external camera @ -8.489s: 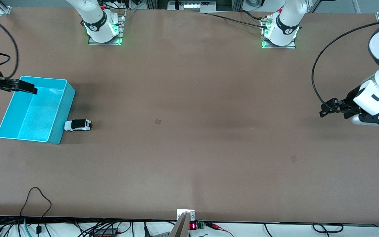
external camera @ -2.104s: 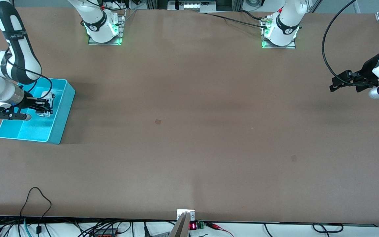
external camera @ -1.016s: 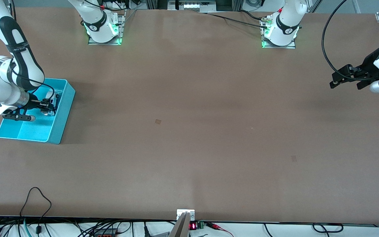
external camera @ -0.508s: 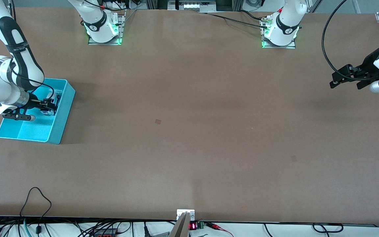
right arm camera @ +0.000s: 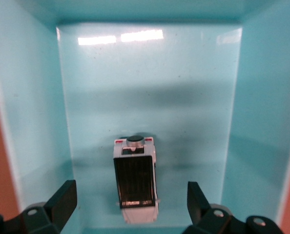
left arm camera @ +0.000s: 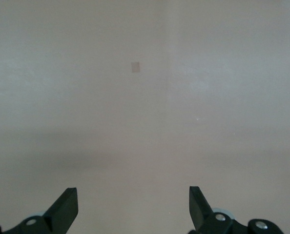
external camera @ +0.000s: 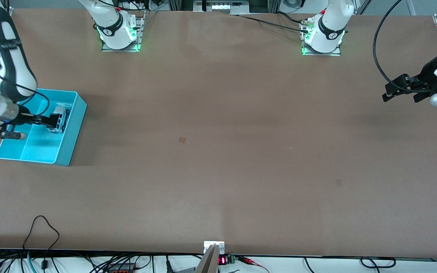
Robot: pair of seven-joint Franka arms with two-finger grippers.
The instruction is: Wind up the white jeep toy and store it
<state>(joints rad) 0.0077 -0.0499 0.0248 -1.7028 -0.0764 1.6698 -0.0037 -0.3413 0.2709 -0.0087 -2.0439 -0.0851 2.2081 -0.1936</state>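
Your table [external camera: 218, 151] carries the turquoise bin [external camera: 70, 151] at the right arm's end, and the white jeep toy [external camera: 58, 118] now lies inside it, let go a moment ago. The right gripper [external camera: 53, 120], over the bin, has spread its jaws wide, so storing looks done. The left gripper [external camera: 391, 91] waits, jaws apart.
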